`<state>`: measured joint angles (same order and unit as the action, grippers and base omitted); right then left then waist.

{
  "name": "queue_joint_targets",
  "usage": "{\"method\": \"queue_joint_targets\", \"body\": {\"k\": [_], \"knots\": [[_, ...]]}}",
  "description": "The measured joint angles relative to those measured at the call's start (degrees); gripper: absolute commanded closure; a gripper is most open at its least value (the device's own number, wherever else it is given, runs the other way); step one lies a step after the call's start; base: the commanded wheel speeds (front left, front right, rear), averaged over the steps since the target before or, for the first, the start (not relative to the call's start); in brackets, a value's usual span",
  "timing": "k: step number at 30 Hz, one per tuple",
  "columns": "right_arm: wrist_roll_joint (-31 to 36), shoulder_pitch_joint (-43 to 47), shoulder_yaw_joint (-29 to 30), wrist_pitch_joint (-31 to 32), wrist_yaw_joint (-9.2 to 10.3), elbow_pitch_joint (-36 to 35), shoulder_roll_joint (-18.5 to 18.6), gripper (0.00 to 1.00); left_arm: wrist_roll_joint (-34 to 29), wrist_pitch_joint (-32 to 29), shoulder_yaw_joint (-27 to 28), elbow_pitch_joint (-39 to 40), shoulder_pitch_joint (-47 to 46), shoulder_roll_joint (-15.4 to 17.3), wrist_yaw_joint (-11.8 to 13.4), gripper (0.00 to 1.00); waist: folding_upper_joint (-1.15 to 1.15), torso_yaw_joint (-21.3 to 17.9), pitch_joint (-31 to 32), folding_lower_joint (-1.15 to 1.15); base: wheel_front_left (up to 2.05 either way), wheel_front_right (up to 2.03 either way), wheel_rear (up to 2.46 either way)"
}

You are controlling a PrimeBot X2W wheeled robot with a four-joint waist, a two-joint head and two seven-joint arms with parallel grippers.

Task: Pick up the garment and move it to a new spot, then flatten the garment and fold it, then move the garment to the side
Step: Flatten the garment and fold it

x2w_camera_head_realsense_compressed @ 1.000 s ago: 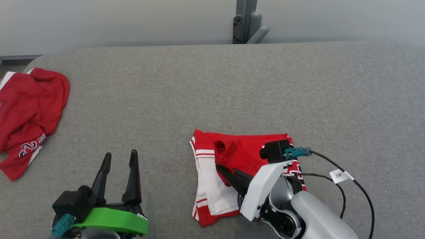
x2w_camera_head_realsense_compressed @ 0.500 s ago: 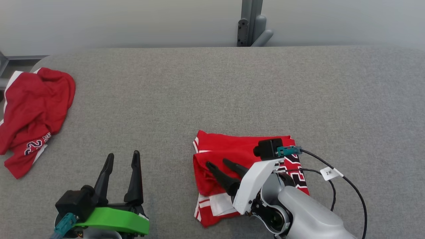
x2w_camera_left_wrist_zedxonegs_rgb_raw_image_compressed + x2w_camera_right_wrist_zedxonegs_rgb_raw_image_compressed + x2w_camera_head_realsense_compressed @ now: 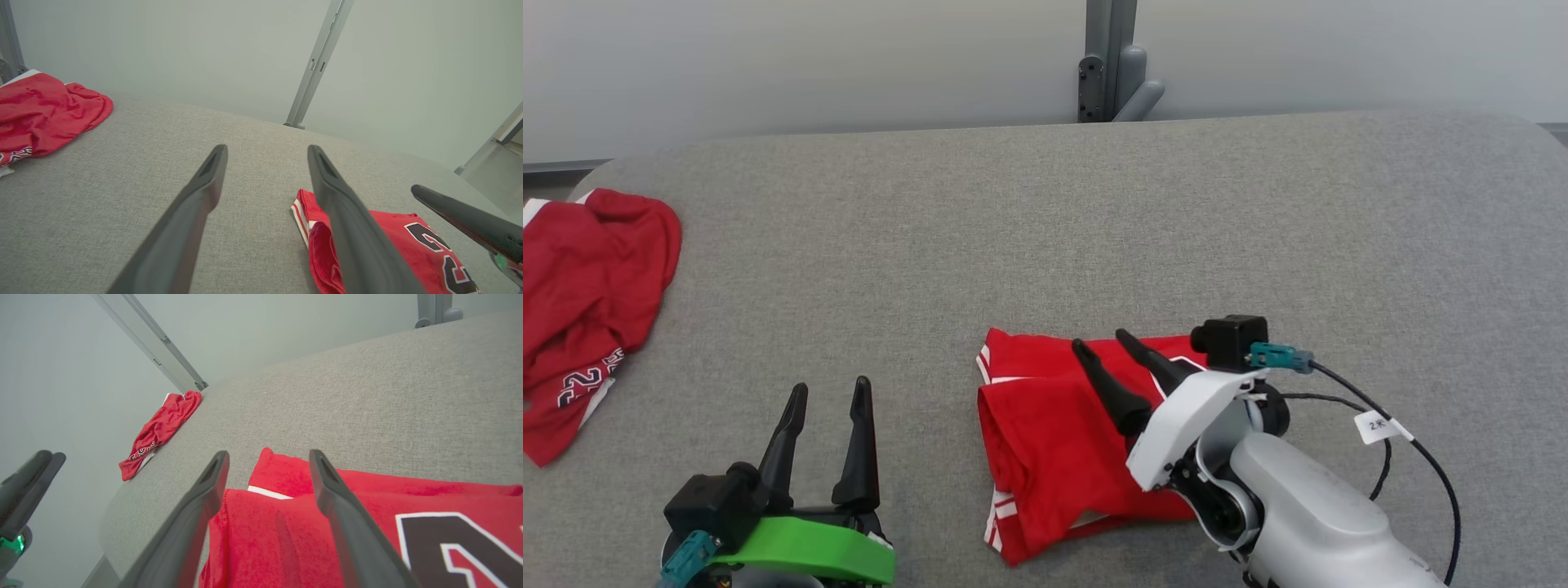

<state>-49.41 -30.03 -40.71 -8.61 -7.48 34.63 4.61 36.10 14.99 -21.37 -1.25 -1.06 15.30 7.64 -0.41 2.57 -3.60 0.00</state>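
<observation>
Garment (image 3: 1054, 445) first: red with white stripes, it lies folded flat on the grey counter (image 3: 1045, 229), in the near middle, a little to my right. Its visible left edge runs from near to far, with striped hems at the far-left and near-left corners, and dark numerals sit toward its right side. My right arm (image 3: 1298, 523) covers that right part, so I cannot tell whether the long axis runs across me or away from me. My right jaws are released, the two fingers (image 3: 1107, 390) spread apart over the far half of the cloth, pointing away and to my left, gripping none of it; whether they touch it I cannot tell. My left jaws are spread and empty too, fingers (image 3: 858, 445) over bare counter at the near left, well apart from the fold. One black cable (image 3: 1421, 457) with one white tag (image 3: 1378, 425) loops from my right wrist over the counter on the right. One grey post (image 3: 1107, 57) stands beyond the far edge. Red pieces number two: the folded one and a second garment (image 3: 588, 286), crumpled at the counter's far left edge
</observation>
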Motion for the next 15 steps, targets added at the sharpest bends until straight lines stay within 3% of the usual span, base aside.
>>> {"method": "queue_joint_targets", "body": {"k": [9, 15], "knots": [[5.2, 2.1, 7.1, -3.4, 0.00, -1.6, 2.3, 0.00, 0.0, 0.0, -0.2, 0.3, 0.2, 0.1, 0.1, 0.00, 0.00, -1.3, -0.2, 0.00, 0.00, 0.00, 0.00], [12.7, 4.8, 10.3, -5.2, 0.00, -4.9, 3.4, 0.00, 0.0, -0.1, -0.6, 0.8, 0.5, 0.1, 0.5, 0.00, 0.00, -1.7, -0.4, 0.00, 0.00, 0.00, 0.00]]}}
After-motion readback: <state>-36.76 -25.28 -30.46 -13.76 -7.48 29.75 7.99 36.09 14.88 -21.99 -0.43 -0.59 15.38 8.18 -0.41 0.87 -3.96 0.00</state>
